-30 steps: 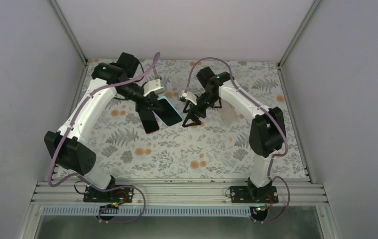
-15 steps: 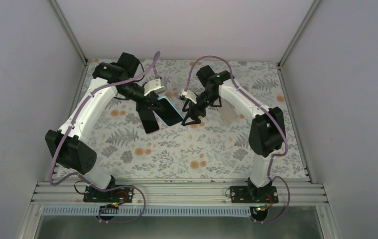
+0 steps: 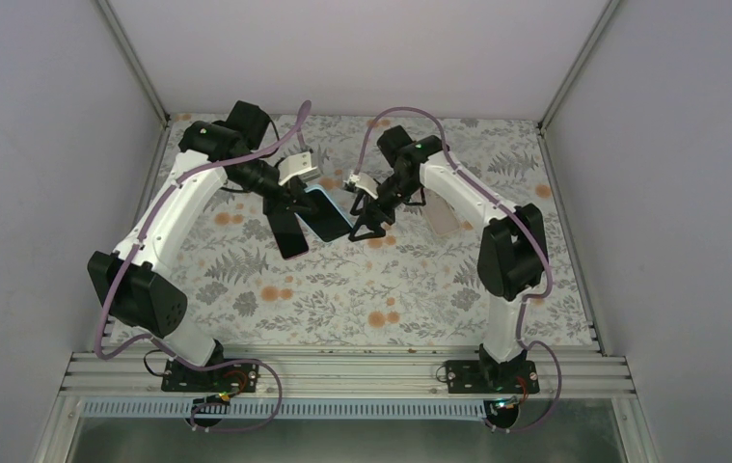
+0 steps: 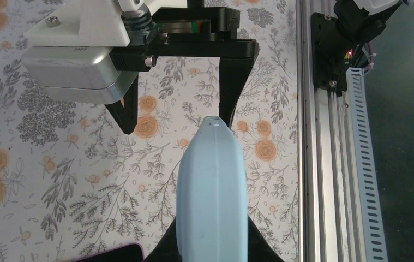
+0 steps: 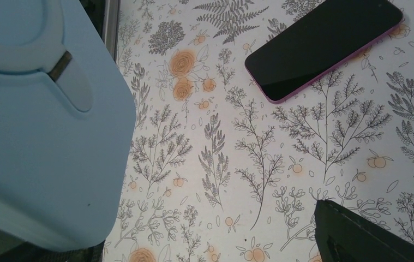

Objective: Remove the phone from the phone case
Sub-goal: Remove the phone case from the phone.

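Another phone: it lies flat, screen up, on the worktop (image 3: 362,299) a little left of centre in the overhead view, a dark slab with a pink-purple edge and nothing wrapped round it. I judge the main step not done: the phone to be taken out is still in its light-blue case.

Just right of that phone, the left jaws are clenched on the light-blue phone case (image 3: 331,214), holding it tilted off the surface. In the left wrist view it runs edge-on up the middle of the frame. Its inner face looks dark from above (from what, I cannot tell), but the right wrist view shows only smooth blue back.

Further right, the right jaws stand wide apart and grasp nothing, hanging close to the free end of the case without clearly touching it. What is left is the main step: pull the phone out of the case.

At right of centre, beyond the right arm (image 3: 458,188), lies a pale flat thing (image 3: 442,217) too small to name.

The worktop is covered in a white cloth printed with grey ferns and orange blossoms. Plain pale walls (image 3: 43,145) close it in on three sides, with metal posts in the far corners. A slotted aluminium rail (image 3: 342,371) along the bottom of the frame carries both bases.
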### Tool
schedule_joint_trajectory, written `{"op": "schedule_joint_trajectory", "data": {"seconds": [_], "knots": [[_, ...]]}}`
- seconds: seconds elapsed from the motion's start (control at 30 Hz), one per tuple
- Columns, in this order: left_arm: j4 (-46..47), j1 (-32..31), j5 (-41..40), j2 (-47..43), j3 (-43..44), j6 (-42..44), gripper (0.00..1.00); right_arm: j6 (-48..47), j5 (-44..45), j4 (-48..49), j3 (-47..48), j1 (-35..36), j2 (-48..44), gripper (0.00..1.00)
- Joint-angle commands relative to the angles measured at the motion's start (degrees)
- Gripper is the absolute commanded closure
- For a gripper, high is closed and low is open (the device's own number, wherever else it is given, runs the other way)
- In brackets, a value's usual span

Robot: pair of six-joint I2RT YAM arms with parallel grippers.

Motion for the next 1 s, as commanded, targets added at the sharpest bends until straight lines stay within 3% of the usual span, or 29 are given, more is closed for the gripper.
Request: {"op": "schedule_joint_trajectory", "data": {"seconds": [0.0,0.5,0.97], "knots": [[-0.4,-0.36,4.83,-2.2,0.21,0.07,0.98,0.09,0.89,1.56,2.2,-0.48,1.58,0.07],[-0.4,-0.34,9.22,-4.74,0.72,-0.05,0.98,-4.96,4.15,-1.36,6.83,-2.36,5.0,0.07],[-0.4,-0.5,12.61,-5.02,-0.3,-0.42,0.98,-2.61,7.52,1.28,13.93,-5.15,10.01,0.08]]}}
